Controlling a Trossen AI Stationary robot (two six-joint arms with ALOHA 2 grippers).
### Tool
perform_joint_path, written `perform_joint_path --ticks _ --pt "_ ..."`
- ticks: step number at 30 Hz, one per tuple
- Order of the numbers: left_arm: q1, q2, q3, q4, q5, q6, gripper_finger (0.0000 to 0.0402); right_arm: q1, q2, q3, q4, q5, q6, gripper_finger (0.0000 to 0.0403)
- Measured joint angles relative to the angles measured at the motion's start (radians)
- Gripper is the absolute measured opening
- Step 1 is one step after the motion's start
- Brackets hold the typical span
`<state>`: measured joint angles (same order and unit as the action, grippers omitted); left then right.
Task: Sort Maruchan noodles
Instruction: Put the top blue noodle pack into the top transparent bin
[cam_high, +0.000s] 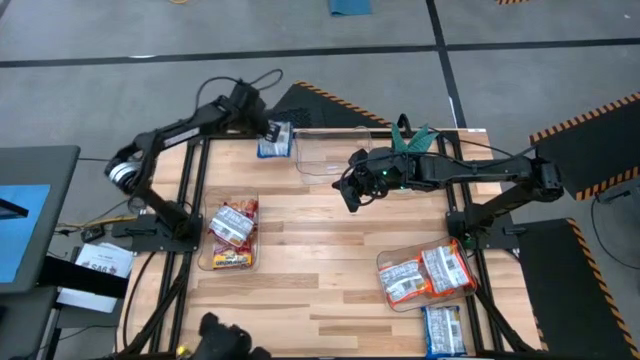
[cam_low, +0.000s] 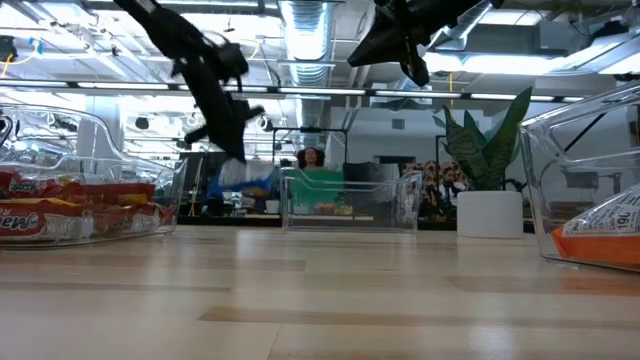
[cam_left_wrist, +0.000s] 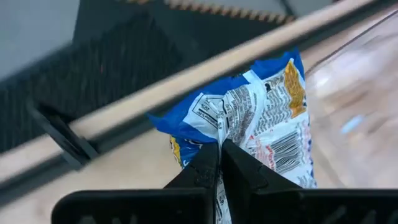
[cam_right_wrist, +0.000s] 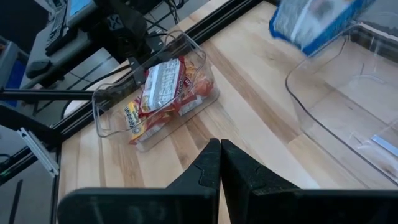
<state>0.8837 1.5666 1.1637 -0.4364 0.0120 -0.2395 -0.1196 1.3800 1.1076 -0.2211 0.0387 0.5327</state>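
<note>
Our left gripper, pinched tight on a blue-and-white ramen packet at upper centre-left, carries it; next we release over the empty clear bin; right gripper closed, empty

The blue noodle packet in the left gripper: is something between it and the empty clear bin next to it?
Nothing visible blocks the way. The left gripper is shut on the blue noodle packet, holding it just beside the empty clear bin at the table's far edge. Only the bin's own wall separates them, and the bin is open on top.
</note>
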Motion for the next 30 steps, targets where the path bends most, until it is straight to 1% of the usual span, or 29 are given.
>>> perform_joint_path --ticks 6,9,13,16,20,24,26,28,30 --pt "-0.008 -0.189 0.001 -0.032 -0.039 0.034 0.0000 0.000 0.000 0.000 0.035 0.000 -0.006 0.0033" --pt "-0.029 -0.285 0.001 -0.057 -0.039 0.033 0.0000 -0.003 0.000 0.000 0.057 -0.001 -0.008 0.0033" --pt "-0.101 -0.397 0.002 -0.055 -0.039 0.008 0.0000 -0.019 0.000 0.000 0.060 -0.006 -0.010 0.0033" --pt "-0.192 -0.453 0.002 -0.056 -0.054 -0.025 0.0000 -0.028 0.000 0.000 0.071 -0.013 -0.008 0.0033" --pt "-0.344 -0.487 0.002 -0.063 -0.123 -0.064 0.0000 -0.044 0.000 0.000 0.118 -0.064 -0.002 0.0033" --pt "-0.490 -0.491 0.002 -0.067 -0.253 -0.088 0.0000 -0.061 -0.013 -0.001 0.130 -0.107 -0.002 0.0033" --pt "-0.534 -0.484 0.003 -0.059 -0.307 -0.091 0.0000 -0.073 -0.031 0.000 0.136 -0.109 -0.002 0.0034" --pt "-0.563 -0.474 0.003 -0.062 -0.334 -0.113 0.0000 -0.087 -0.058 -0.001 0.110 -0.109 -0.004 0.0038" --pt "-0.579 -0.456 0.003 -0.031 -0.371 -0.121 0.0000 -0.102 -0.092 -0.001 0.098 -0.109 -0.006 0.0048"
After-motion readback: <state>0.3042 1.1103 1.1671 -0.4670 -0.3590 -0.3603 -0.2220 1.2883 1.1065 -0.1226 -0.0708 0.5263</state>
